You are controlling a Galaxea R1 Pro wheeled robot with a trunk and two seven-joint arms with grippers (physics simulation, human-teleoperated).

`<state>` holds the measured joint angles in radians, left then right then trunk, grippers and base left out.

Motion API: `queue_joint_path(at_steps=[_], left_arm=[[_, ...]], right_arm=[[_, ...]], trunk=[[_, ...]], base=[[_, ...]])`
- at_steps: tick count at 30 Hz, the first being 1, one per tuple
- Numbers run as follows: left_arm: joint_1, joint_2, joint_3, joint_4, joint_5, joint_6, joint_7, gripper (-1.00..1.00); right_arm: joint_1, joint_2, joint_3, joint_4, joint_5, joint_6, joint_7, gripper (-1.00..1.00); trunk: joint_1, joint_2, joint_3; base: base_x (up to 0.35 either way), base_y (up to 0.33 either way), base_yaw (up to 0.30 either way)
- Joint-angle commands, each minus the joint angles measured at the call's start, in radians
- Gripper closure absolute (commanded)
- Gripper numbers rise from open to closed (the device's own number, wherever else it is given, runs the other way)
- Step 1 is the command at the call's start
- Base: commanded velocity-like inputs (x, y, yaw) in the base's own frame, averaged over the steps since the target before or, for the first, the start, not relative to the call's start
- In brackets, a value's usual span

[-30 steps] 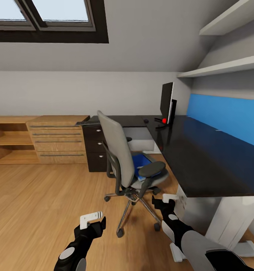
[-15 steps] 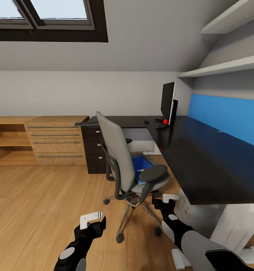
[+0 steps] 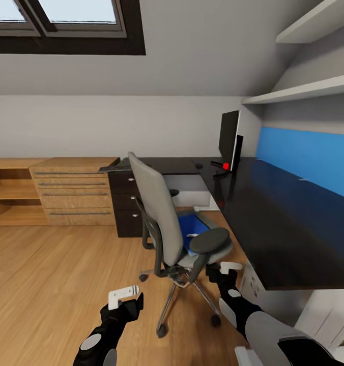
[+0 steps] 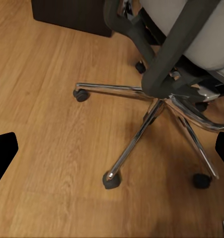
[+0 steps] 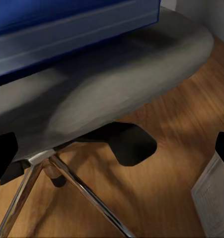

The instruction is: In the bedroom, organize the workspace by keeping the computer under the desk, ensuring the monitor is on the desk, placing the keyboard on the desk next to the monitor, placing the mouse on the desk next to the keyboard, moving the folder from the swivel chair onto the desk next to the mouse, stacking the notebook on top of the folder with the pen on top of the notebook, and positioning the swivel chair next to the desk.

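Thick bright blue folder [image 3: 191,226] lying on grey padded swivel chair [image 3: 164,213] seat, beside long black L-shaped counter [image 3: 274,213]; black monitor [image 3: 228,134] upright on counter corner. Left fingers [image 3: 125,296] and right fingers [image 3: 228,268] both spread wide, empty, left low near chair base, right by seat edge

An attic home office: skylight [image 3: 65,20] in the sloped ceiling, long black desk [image 3: 274,213], swivel chair [image 3: 167,218], wooden drawers [image 3: 73,195].

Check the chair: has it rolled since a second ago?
No. The chair keeps its place against the desk edge; the whole view shifted, so the camera moved, not the chair.
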<state>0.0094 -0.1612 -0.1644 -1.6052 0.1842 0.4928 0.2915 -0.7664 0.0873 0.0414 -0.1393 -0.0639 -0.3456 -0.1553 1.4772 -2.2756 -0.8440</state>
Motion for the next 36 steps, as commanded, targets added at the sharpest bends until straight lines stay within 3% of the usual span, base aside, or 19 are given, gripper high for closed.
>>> queue_joint_path(at_steps=[1, 19, 36], left_arm=[[0.0, 0.0, -0.001, -0.001, 0.011, 0.003, 0.009, -1.0], [0.0, 0.002, 0.002, -0.002, 0.011, 0.004, 0.009, -1.0], [0.0, 0.002, 0.002, -0.001, 0.009, 0.006, 0.009, -1.0]], right_arm=[[-0.001, 0.0, 0.005, 0.001, -0.007, -0.004, -0.003, -1.0], [-0.002, 0.006, 0.008, -0.002, -0.007, -0.012, 0.006, -1.0], [-0.001, 0.006, 0.008, -0.002, -0.007, -0.012, 0.006, -1.0]], trunk=[[0.0, 0.0, -0.001], [0.0, 0.0, 0.0], [0.0, 0.0, 0.014]], base=[[0.084, 0.0, 0.0], [0.005, 0.0, 0.005], [0.0, 0.0, 0.226]])
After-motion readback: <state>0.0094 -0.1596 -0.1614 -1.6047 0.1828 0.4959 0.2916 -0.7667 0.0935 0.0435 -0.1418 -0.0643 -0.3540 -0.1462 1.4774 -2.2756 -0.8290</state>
